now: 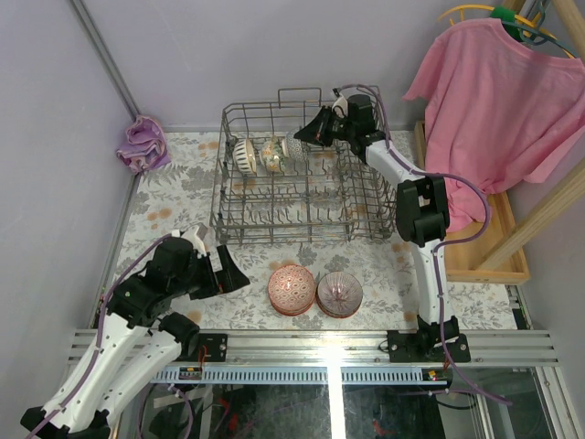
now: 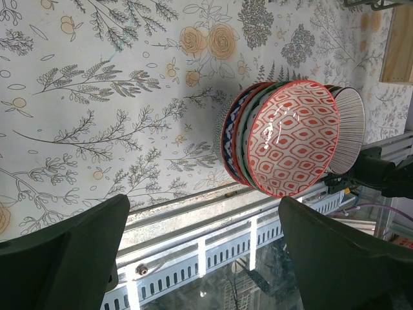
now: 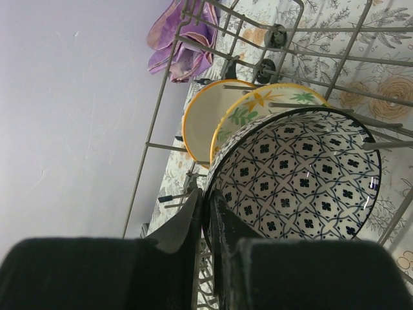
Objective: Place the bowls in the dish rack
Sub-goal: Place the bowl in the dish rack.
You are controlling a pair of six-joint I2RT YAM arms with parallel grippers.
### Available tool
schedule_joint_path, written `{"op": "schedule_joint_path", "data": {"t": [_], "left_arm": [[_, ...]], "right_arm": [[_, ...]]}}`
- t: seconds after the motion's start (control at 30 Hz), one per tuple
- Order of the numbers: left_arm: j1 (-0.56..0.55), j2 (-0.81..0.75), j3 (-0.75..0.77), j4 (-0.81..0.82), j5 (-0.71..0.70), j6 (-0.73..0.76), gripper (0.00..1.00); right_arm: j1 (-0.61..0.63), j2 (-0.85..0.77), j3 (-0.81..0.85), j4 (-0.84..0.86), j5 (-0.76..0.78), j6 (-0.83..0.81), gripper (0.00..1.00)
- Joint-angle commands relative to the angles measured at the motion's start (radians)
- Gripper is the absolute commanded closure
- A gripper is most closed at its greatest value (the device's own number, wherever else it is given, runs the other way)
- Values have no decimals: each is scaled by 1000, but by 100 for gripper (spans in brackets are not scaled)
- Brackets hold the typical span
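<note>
The grey wire dish rack (image 1: 239,224) stands at the middle back of the table. Two bowls stand on edge in its back row, a striped one (image 1: 245,154) and a floral one (image 1: 272,154). My right gripper (image 3: 206,197) is shut on the rim of a third, blue-patterned bowl (image 3: 303,174), held on edge beside the yellow-rimmed floral bowl (image 3: 258,106). Two stacks of bowls sit in front of the rack, the left one (image 1: 292,289) topped by a red-patterned bowl (image 2: 293,139), the right one (image 1: 339,294) pinkish. My left gripper (image 2: 203,213) hangs open left of those stacks, holding nothing.
A crumpled purple cloth (image 1: 142,144) lies at the back left by the wall. A pink shirt (image 1: 498,91) hangs over a wooden frame (image 1: 484,261) on the right. The slotted metal rail (image 1: 320,346) runs along the near edge, close in front of the stacks.
</note>
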Motion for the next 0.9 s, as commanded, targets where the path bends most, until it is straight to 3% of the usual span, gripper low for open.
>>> {"op": "schedule_joint_path", "data": {"t": [0.0, 0.2, 0.43, 0.87], "left_arm": [[-4, 10, 6, 21, 66, 41, 0], [-4, 21, 8, 28, 68, 45, 0], [-4, 21, 7, 30, 71, 48, 0], [-4, 18, 12, 27, 80, 43, 0]], "right_arm": [[6, -33, -2, 23, 4, -24, 96], [6, -38, -7, -23, 23, -60, 89], [6, -45, -31, -47, 39, -84, 67], [5, -133, -6, -146, 77, -157, 39]]}}
